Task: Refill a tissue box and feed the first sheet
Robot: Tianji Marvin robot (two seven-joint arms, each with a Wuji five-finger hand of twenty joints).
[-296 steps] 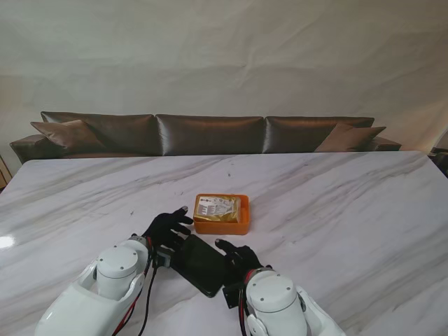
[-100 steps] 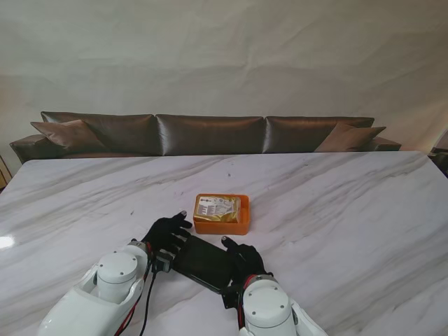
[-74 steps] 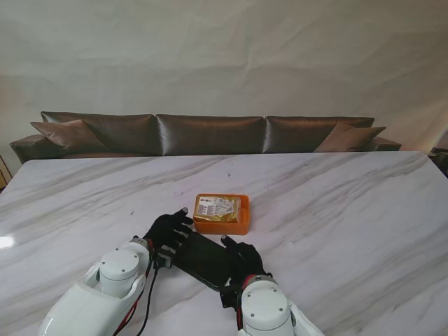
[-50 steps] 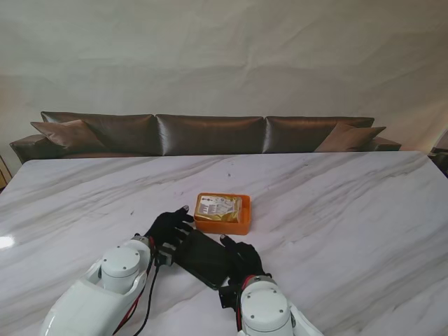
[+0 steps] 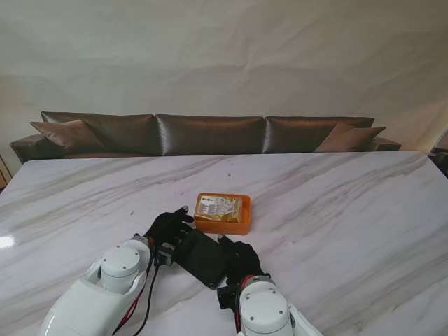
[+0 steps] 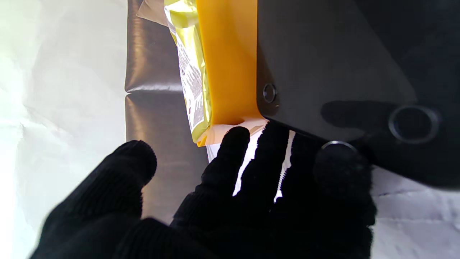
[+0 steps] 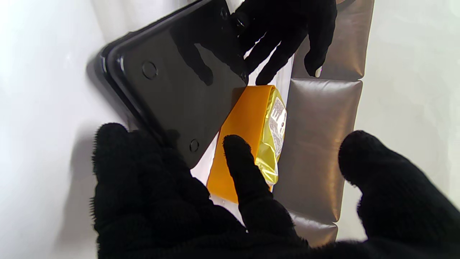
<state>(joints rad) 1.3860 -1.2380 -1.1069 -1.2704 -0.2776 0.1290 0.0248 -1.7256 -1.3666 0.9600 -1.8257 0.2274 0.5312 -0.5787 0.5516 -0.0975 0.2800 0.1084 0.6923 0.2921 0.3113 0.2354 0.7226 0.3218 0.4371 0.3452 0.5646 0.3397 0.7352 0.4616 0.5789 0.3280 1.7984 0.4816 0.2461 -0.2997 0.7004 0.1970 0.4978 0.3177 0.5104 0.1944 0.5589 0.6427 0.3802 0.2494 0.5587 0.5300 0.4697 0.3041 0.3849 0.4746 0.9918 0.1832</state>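
On the table, 1 orange box, 1 black lid, 2 robot hands.

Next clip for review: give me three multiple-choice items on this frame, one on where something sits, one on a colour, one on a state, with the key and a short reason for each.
1. Where is the black lid relative to the orange tray?
A. Nearer to me, between the two hands
B. Farther from me, beyond the tray
C. Flat on top of the tray

2. What colour is the tissue pack lying in the tray?
A. Blue
B. Yellow with a white label
C. Plain red

3. How do the left hand and right hand stand?
A. Both raised clear of the lid
B. Only the right hand touches it
C. Both at the lid's edges, holding it tilted

Key: 1 A, the stand view shows the lid on my side of the tray. 2 B, both wrist views show yellow wrap with print. 3 C, fingers meet opposite edges of the lid.
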